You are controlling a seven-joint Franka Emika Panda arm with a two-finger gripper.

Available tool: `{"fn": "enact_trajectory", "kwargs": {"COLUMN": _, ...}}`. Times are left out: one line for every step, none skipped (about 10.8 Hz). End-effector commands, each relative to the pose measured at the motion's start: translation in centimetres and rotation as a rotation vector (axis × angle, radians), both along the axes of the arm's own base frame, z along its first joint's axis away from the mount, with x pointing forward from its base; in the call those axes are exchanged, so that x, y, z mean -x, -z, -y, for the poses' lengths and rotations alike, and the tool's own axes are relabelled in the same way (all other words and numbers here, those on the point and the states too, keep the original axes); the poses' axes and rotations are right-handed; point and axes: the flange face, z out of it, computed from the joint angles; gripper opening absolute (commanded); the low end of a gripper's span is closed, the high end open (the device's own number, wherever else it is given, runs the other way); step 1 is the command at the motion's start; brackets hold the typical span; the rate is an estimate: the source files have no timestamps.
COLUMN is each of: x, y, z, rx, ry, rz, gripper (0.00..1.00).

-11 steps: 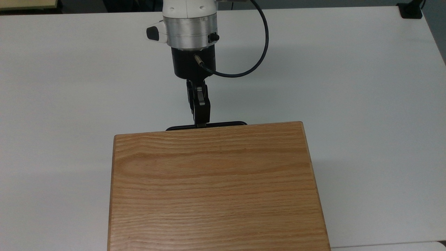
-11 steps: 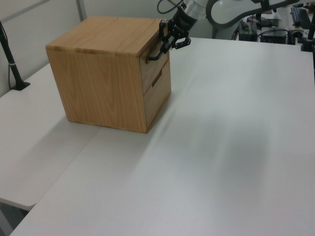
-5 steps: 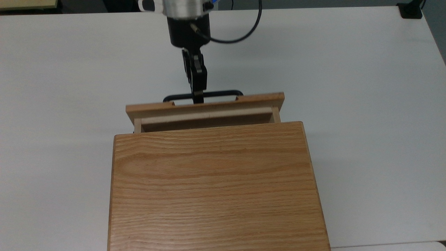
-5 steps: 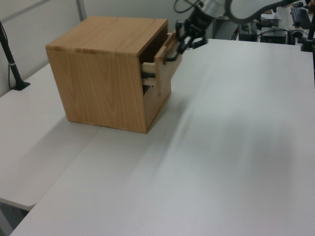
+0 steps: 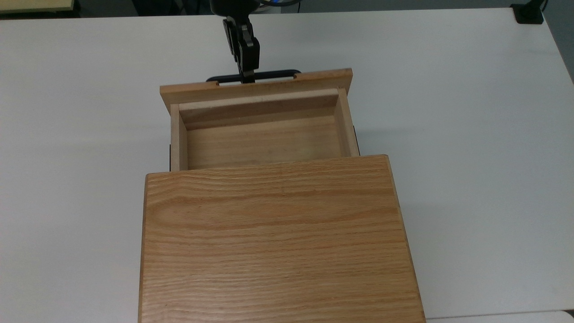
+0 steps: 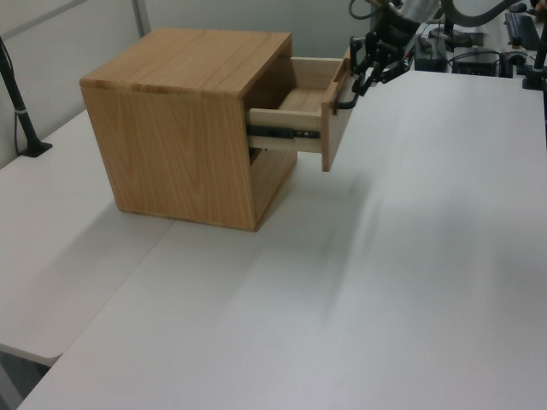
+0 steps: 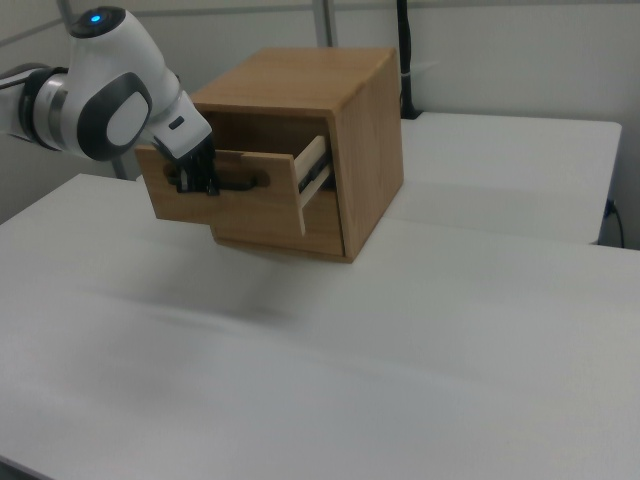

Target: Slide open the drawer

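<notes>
left view, left to right | oak cabinet [image 6: 184, 120] sits on the white table [image 6: 402, 256] | drawer [image 6: 309, 120] sticks well out of its upper slot, inside bare | gripper [image 6: 366, 75] pinching the black bar handle [image 5: 253, 75], fingers closed on it

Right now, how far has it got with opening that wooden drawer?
Mostly done: the drawer stands well out of the cabinet, its bare inside and side rail showing. In hand: the gripper is at the black handle. Left: perhaps a little more pull, then letting go.
</notes>
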Motion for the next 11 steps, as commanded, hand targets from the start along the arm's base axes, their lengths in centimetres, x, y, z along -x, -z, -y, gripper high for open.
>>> {"fn": "enact_trajectory", "kwargs": {"x": 4.2, "y": -1.5, "z": 0.6, "rx": 0.041, "ry": -0.169, "rz": 0.001, "gripper": 0.0}}
{"fn": "enact_trajectory", "kwargs": {"x": 4.7, "y": -1.4, "z": 0.6, "rx": 0.031, "ry": -0.181, "rz": -0.022, "gripper": 0.0}}
{"fn": "enact_trajectory", "kwargs": {"x": 5.0, "y": -1.2, "z": 1.0, "rx": 0.022, "ry": -0.189, "rz": -0.045, "gripper": 0.0}}
{"fn": "enact_trajectory", "kwargs": {"x": 5.2, "y": -1.1, "z": 1.1, "rx": 0.015, "ry": -0.198, "rz": -0.066, "gripper": 0.14}}
{"fn": "enact_trajectory", "kwargs": {"x": 5.4, "y": -0.9, "z": 1.0, "rx": -0.003, "ry": -0.2, "rz": -0.09, "gripper": 0.75}}
{"fn": "enact_trajectory", "kwargs": {"x": 5.6, "y": -0.7, "z": 1.0, "rx": -0.012, "ry": -0.202, "rz": -0.117, "gripper": 1.0}}
{"fn": "enact_trajectory", "kwargs": {"x": 5.6, "y": -0.8, "z": 1.0, "rx": -0.013, "ry": -0.204, "rz": -0.125, "gripper": 1.0}}
{"fn": "enact_trajectory", "kwargs": {"x": 5.8, "y": -1.1, "z": 0.9, "rx": -0.014, "ry": -0.207, "rz": -0.122, "gripper": 1.0}}
{"fn": "enact_trajectory", "kwargs": {"x": 5.9, "y": -1.3, "z": 1.0, "rx": -0.013, "ry": -0.216, "rz": -0.134, "gripper": 1.0}}
{"fn": "enact_trajectory", "kwargs": {"x": 6.0, "y": -1.7, "z": 0.9, "rx": 0.005, "ry": -0.272, "rz": -0.149, "gripper": 1.0}}
{"fn": "enact_trajectory", "kwargs": {"x": 6.4, "y": -2.1, "z": 1.1, "rx": 0.043, "ry": -0.401, "rz": -0.175, "gripper": 1.0}}
